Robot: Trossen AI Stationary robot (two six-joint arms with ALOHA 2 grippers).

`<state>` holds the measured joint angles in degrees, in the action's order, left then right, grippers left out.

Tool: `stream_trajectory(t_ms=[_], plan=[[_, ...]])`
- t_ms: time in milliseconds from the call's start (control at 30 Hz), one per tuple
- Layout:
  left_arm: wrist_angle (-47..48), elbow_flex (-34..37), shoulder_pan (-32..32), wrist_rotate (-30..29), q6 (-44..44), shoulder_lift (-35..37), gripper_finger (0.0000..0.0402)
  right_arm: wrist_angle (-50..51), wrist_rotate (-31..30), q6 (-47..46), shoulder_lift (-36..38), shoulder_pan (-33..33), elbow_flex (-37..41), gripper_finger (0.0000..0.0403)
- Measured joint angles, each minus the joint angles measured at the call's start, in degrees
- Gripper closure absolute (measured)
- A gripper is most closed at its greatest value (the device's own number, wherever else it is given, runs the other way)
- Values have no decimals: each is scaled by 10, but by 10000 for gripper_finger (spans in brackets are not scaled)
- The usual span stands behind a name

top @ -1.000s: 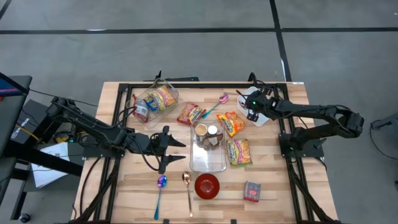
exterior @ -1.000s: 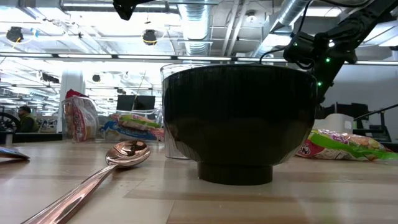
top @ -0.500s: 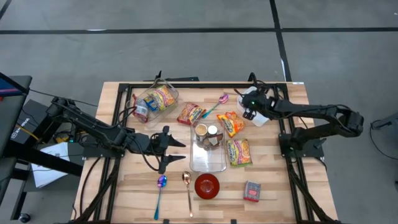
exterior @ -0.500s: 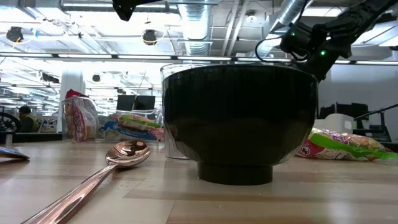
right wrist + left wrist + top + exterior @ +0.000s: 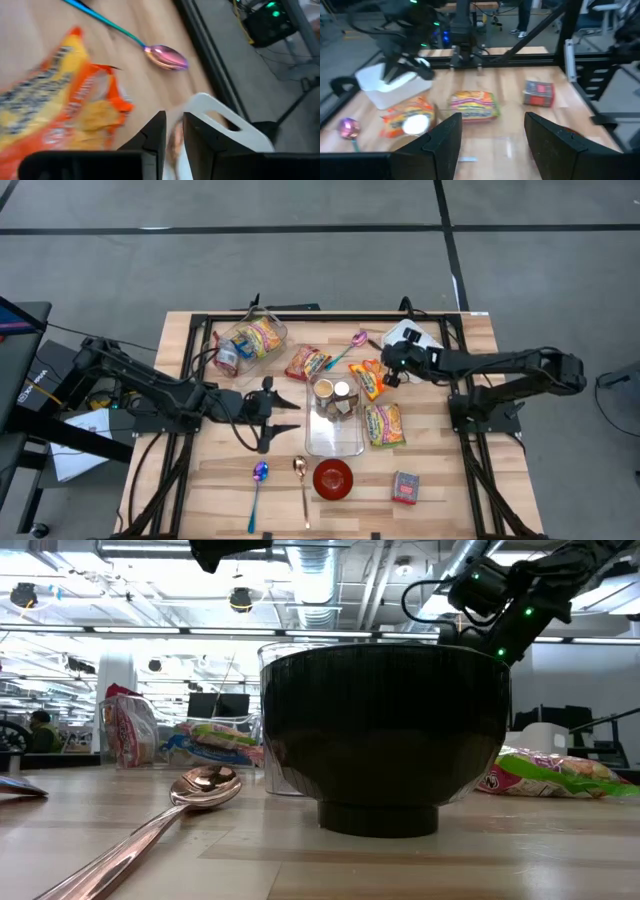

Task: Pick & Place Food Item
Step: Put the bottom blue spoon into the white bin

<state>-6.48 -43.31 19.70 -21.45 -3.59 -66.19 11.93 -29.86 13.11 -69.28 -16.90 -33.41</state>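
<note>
Right gripper [image 5: 385,366] hangs just beside the orange snack packet [image 5: 371,378], toward the table's far right corner — jaws nearly closed, nothing between them. The packet lies on the left side of the gripper, its long axis slanting toward the near right. Right arm is clearly the nearer one. Left gripper [image 5: 285,414] waits left of the clear container [image 5: 334,435], jaws apart and empty — well away from the packet.
</note>
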Motion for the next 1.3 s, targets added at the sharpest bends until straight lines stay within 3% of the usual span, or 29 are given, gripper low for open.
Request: stream_trajectory(t_ms=[267,433,800,1100,1300], plan=[[-17,0,-48,0,58,0,192,67,-1,-96,30,82,0,345],[-41,0,-69,0,90,0,192,113,0,-178,97,144,0,345],[-65,0,-83,2,156,0,192,111,24,-288,235,329,0,345],[-111,0,-83,9,216,0,192,26,25,-317,212,458,0,345],[-141,0,-83,9,219,0,192,-40,18,-307,179,503,0,344]])
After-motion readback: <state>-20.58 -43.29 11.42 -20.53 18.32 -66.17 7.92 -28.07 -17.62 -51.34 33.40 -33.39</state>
